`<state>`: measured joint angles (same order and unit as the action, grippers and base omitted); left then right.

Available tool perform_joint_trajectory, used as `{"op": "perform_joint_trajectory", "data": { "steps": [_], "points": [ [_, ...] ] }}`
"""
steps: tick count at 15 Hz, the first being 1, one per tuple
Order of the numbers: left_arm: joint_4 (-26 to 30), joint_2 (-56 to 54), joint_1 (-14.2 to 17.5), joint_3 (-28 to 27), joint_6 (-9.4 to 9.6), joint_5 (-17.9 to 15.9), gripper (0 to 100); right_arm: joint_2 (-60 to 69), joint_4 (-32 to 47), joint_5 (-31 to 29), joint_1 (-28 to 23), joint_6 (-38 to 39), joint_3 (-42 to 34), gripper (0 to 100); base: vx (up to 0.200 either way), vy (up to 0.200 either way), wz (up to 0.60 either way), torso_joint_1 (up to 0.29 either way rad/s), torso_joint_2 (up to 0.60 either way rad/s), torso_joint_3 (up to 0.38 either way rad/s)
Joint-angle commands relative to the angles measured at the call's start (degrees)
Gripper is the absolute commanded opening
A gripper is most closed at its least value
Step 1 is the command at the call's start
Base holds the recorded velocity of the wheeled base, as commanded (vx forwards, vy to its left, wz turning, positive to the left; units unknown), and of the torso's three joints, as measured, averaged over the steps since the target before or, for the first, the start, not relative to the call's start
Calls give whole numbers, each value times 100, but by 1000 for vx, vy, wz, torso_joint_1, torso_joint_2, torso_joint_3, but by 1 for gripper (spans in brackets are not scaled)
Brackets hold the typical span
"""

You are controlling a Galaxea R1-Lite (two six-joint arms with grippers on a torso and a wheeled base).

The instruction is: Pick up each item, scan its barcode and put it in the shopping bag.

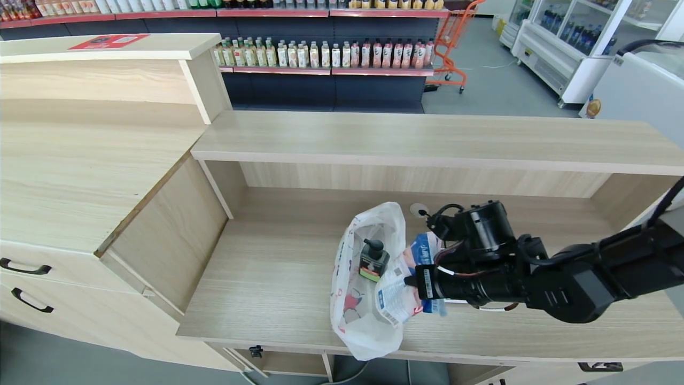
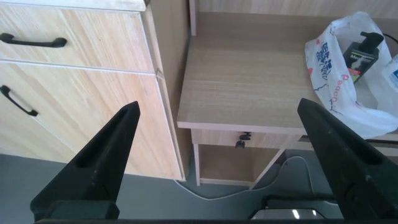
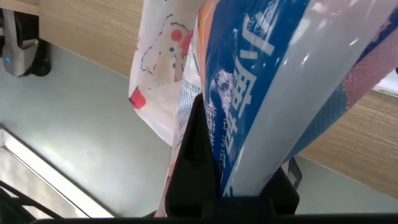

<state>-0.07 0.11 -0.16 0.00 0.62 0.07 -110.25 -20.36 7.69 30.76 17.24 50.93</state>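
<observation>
A white plastic shopping bag [image 1: 358,299] with red print stands open on the wooden counter; a dark pump bottle [image 1: 373,259] sits inside it. My right gripper [image 1: 414,280] is shut on a blue and white pouch [image 1: 403,286] and holds it at the bag's right rim. The pouch [image 3: 273,87] fills the right wrist view, pinched by a dark finger [image 3: 202,162], with the bag [image 3: 165,68] behind it. My left gripper [image 2: 217,162] hangs open out past the counter's front edge, far from the bag [image 2: 339,68] and the bottle [image 2: 360,56].
The counter [image 1: 278,278] lies in a recess under a raised ledge [image 1: 427,139]. A tall wooden cabinet [image 1: 85,160] with dark drawer handles [image 2: 31,42] stands on the left. Store shelves of bottles and an orange cart [image 1: 451,48] stand beyond the ledge.
</observation>
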Motion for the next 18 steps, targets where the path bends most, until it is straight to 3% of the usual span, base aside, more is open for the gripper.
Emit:
{"op": "perform_joint_trajectory", "data": {
  "steps": [1, 6, 18],
  "points": [
    [-1, -2, 7, 0, -1, 1, 100, -506, -3, -31, 159, -1, 303, 0, 0, 0, 0, 0, 0, 0],
    [-1, -2, -2, 0, -1, 1, 100, -787, 50, 22, 255, 166, 1156, 0, 0, 0, 0, 0, 0, 0],
    [-1, -2, 7, 0, -1, 1, 100, -1745, -65, -514, 326, -572, 1411, 0, 0, 0, 0, 0, 0, 0]
  ]
}}
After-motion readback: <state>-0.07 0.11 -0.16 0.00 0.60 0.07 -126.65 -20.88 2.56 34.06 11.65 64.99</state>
